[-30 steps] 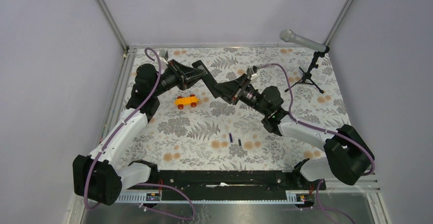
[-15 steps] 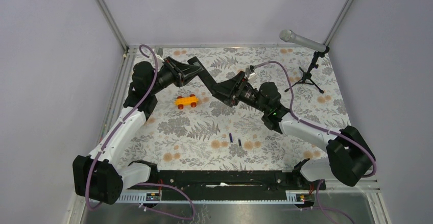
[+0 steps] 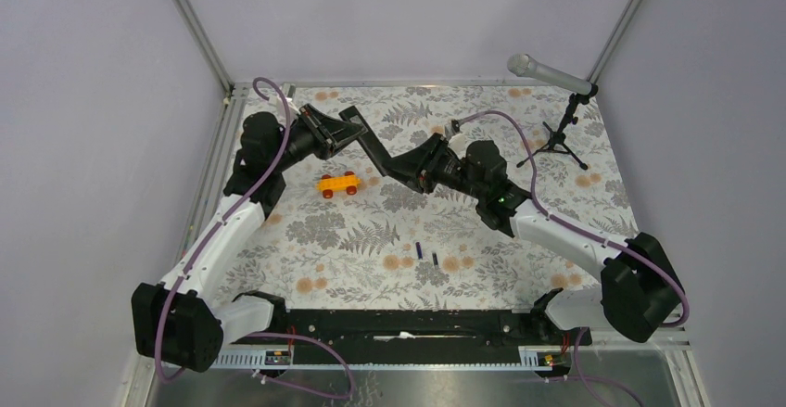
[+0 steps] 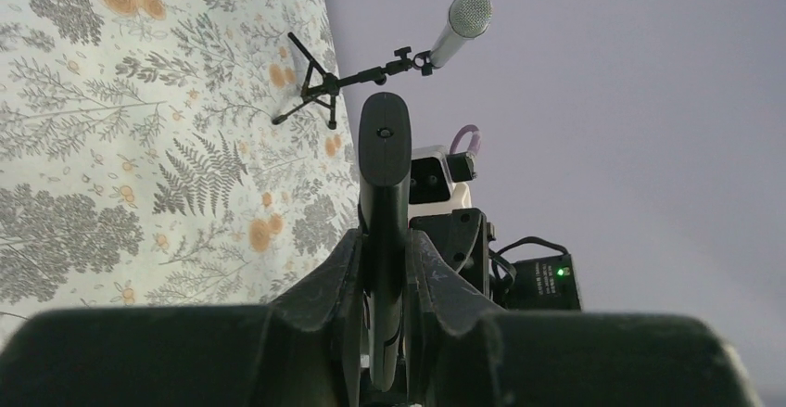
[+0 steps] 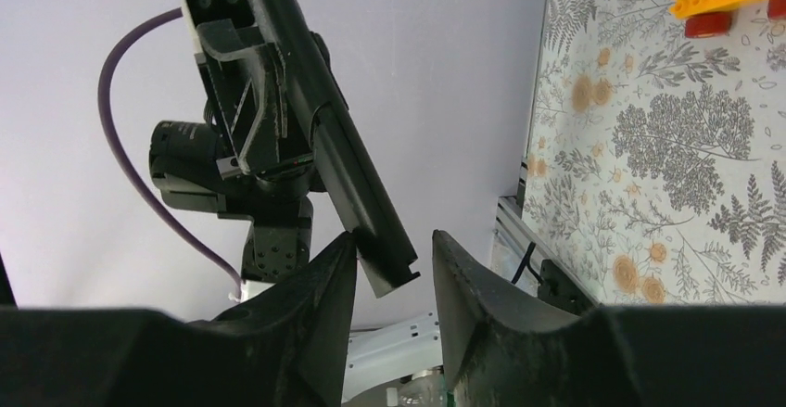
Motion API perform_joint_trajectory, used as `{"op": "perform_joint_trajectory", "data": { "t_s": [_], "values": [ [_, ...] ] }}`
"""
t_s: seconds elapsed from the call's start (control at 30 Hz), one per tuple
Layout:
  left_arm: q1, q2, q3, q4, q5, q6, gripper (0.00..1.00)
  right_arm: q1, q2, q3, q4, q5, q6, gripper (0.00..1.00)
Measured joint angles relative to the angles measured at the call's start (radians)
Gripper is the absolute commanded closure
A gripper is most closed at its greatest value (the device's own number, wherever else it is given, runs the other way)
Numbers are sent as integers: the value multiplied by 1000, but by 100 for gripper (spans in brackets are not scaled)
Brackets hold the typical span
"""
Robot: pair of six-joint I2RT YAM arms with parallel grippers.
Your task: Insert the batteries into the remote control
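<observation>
1. Left gripper [image 4: 385, 259] clamps remote control [image 4: 384, 147], aloft over table [image 3: 556, 203].
2. Right gripper [image 5: 393, 249] spread around its free end, contact unclear; arms shifted slightly back.
3. Batteries [image 3: 419, 249] unmoved on table, mid-front.

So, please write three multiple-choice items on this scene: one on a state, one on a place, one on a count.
1. The left gripper is: A open and empty; B shut on the slim flat black remote control; C out of view.
2. The two tiny cylinder batteries, purplish-blue and darker, lie: A on the floral table; B inside the remote control; C on a shelf.
3. Orange plastic toy cars in view: A none; B one; C three.
Answers: B, the bar sits clamped in it; A, both lie bare on the pattern; B, only one stands there.
</observation>
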Motion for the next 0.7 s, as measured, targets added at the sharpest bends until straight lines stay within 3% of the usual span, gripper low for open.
{"op": "perform_joint_trajectory", "data": {
  "t_s": [0.2, 0.47, 0.7],
  "values": [
    [0, -36, -23, 16, -18, 88, 100, -6, 1, 14, -75, -15, 69, 54],
    [-3, -56, -61, 71, -29, 135, 100, -9, 13, -10, -19, -27, 169, 68],
    [-13, -71, -68, 68, -60, 175, 100, -11, 17, -10, -23, -28, 179, 64]
  ]
}}
